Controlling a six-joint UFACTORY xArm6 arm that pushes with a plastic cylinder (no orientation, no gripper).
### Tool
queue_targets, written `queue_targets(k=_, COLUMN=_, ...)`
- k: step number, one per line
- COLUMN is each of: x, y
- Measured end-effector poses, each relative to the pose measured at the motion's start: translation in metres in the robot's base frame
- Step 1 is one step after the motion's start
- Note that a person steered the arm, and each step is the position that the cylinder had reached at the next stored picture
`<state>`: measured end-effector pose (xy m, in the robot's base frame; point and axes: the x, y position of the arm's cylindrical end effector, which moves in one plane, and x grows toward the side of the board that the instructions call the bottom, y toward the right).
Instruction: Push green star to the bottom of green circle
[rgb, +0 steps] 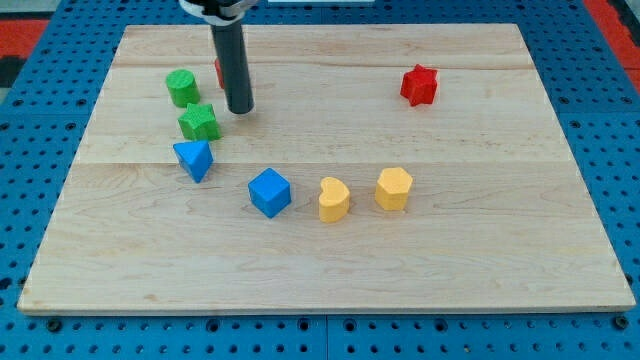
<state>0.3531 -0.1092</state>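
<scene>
The green star (200, 122) lies at the view's left, just below and slightly right of the green circle (182, 88), nearly touching it. My tip (240, 110) rests on the board a short way to the right of the green star and to the lower right of the green circle, apart from both. A red block (219, 70) is mostly hidden behind the rod.
A blue triangle (194, 159) sits right below the green star. A blue cube (270, 192), a yellow heart (334, 199) and a yellow hexagon (394, 188) lie in a row at the middle. A red star (420, 85) is at the upper right.
</scene>
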Motion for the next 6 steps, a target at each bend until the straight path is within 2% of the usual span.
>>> queue_targets(k=2, x=0.004, y=-0.022)
queue_targets(k=3, x=0.008, y=-0.076)
queue_targets(k=4, x=0.022, y=-0.103)
queue_targets(k=6, x=0.044, y=-0.112)
